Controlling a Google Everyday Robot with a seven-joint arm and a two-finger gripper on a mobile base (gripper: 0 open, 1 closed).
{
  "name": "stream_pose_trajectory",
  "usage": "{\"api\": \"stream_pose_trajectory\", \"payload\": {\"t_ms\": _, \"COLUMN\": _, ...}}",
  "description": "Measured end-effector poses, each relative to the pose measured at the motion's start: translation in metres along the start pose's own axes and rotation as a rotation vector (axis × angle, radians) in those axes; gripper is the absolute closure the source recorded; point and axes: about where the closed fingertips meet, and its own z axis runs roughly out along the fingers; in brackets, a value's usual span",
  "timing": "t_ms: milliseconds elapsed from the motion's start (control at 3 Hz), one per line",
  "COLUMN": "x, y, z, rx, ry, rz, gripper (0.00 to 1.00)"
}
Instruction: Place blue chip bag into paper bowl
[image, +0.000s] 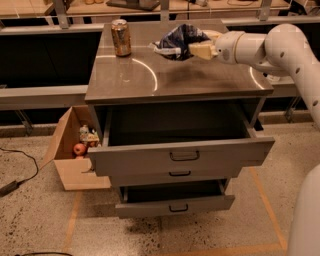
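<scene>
The gripper (192, 49) pinched the blue chip bag (175, 41) above the middle of the worktop. The top drawer (180, 156) stood open. A floor box (67, 167) held small items.

No print legible, seemingly, on can (120, 36) or blue chip bag (175, 40) the gripper (194, 49) holds above cabinet (175, 82)

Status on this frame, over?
Gripper shut on blue chip bag, raised off cabinet top. Paper bowl mostly hidden behind it. Can well aside.

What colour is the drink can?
The drink can is gold-brown, in the camera view; the end effector holds the blue chip bag over the cabinet top.
</scene>
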Motion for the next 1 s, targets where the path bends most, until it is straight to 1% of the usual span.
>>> {"api": "stream_pose_trajectory", "payload": {"t_ms": 333, "x": -0.038, "y": -0.021, "z": -0.006, "rx": 0.069, "ry": -0.059, "rz": -0.013, "gripper": 1.00}}
{"api": "stream_pose_trajectory", "payload": {"t_ms": 667, "x": -0.054, "y": -0.046, "z": 0.005, "rx": 0.161, "ry": -0.059, "rz": -0.046, "gripper": 1.00}}
{"api": "stream_pose_trajectory", "payload": {"t_ms": 1000, "x": -0.048, "y": -0.077, "z": 0.026, "rx": 0.258, "ry": -0.009, "rz": -0.093, "gripper": 1.00}}
